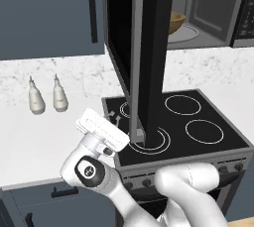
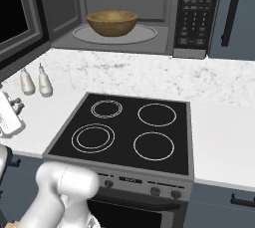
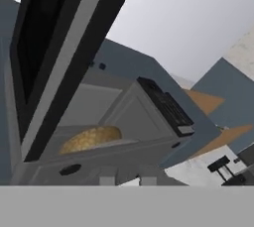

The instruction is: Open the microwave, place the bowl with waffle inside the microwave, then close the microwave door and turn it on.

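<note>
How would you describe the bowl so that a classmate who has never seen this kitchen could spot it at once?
Start at the black microwave mounted above the stovetop, with its door swung wide open. Inside, on the round grey turntable, sits the bowl. It is the only tan-brown wooden object there, small, round and warm against the grey interior.

The arm (image 1: 188,191) is made of smooth, round white parts. A dark round cap (with a small pale mark on it) is set on one joint (image 1: 88,170). The hand (image 1: 101,131) is white and boxy.
</note>
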Controlling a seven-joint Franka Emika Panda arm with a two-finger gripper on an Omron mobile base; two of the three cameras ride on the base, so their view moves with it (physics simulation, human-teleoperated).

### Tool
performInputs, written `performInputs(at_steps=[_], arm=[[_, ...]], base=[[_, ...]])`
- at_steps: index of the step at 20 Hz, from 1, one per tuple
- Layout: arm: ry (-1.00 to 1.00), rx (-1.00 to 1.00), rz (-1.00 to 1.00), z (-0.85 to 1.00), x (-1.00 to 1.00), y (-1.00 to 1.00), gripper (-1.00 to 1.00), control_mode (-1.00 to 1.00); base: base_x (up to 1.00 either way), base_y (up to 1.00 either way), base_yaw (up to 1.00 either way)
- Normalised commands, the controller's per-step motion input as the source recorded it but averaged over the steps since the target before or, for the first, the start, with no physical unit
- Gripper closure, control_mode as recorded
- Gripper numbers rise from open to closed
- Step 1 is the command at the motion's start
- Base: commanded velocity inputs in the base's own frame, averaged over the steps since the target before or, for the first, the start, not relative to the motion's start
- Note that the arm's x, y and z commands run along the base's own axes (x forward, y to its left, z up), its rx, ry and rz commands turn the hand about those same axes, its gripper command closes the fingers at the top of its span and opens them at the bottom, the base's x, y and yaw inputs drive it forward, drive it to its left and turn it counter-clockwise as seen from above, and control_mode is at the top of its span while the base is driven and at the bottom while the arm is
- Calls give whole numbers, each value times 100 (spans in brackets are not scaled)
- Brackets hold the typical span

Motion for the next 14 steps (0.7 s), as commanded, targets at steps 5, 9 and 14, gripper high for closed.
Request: performInputs(at_steps=[5,9,14], arm=[[-16,-4,0,40,0,63,100,-100],[-22,-5,0,45,-5,63,100,-100],[-30,-2,0,49,-18,45,100,-100]], base=[[0,0,0],[0,0,0],[0,0,0]])
